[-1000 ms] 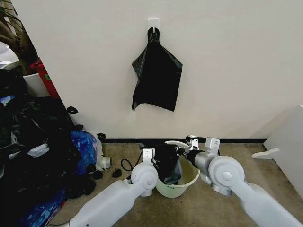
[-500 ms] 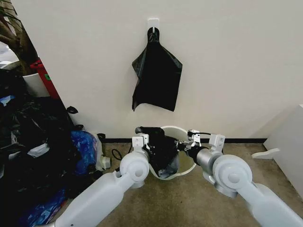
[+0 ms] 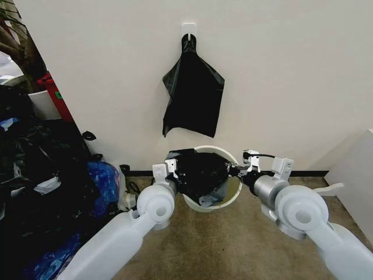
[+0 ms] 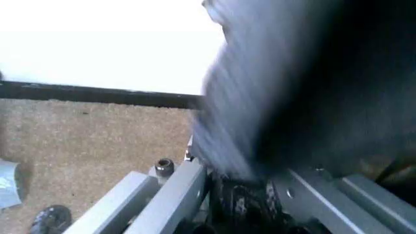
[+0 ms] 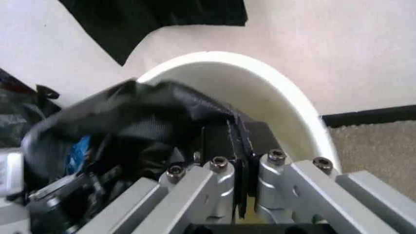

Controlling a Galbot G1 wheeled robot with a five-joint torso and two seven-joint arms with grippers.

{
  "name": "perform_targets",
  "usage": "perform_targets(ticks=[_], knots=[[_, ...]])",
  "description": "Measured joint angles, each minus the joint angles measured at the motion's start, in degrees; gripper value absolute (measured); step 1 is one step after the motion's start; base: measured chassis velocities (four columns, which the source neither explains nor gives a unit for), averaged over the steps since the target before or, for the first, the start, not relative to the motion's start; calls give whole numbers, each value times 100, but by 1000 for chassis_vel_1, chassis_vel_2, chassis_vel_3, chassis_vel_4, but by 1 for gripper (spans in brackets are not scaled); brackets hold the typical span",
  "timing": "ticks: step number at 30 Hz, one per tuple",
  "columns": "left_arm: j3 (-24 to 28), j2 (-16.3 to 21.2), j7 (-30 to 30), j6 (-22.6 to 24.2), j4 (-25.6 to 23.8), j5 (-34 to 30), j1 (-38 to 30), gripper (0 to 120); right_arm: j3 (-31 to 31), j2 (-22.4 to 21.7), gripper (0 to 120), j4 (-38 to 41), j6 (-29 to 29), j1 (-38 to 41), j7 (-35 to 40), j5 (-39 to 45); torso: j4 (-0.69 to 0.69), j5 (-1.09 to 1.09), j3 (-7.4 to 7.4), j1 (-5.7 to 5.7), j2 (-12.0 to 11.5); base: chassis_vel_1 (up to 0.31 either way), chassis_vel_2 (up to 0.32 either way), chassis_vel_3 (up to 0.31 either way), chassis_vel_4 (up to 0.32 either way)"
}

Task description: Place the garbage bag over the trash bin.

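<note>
The white trash bin [image 3: 218, 150] hangs off the floor between my two arms, tipped so its mouth faces me. The black garbage bag [image 3: 201, 172] is stretched across the left part of that mouth and sags inside. My left gripper [image 3: 173, 168] holds the bag's left edge. In the left wrist view, crumpled black plastic sits pinched between that gripper's [image 4: 244, 207] fingers. My right gripper [image 3: 240, 170] is at the bin's right rim. In the right wrist view the gripper [image 5: 238, 142] is shut on a fold of the bag [image 5: 140, 114], just inside the bin's rim [image 5: 273, 87].
A flat black bag hangs from a white hook on the wall above the bin. A heap of stuffed black sacks [image 3: 35, 175], a blue bag [image 3: 105, 184] and a red container [image 3: 55, 96] crowd the left. A white panel [image 3: 356, 178] stands at the right.
Both arms have risen and spread apart. The bin has come up off the floor and tipped its mouth toward me, with the bag pulled wider across it.
</note>
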Motion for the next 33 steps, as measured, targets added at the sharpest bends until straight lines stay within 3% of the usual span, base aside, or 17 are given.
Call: perform_targets(ticks=[25,33], knots=[[-780,605,727,-315,-480,329,839,1,149,-107,0,-593,32,246,-51,201,0,0,0,0,0,0,0,0,0],[-918,689,1051,-596,-555,488,1012,1,304,-149,0,-1015,-59,182,-722,601,0,0,0,0,0,0,0,0,0]])
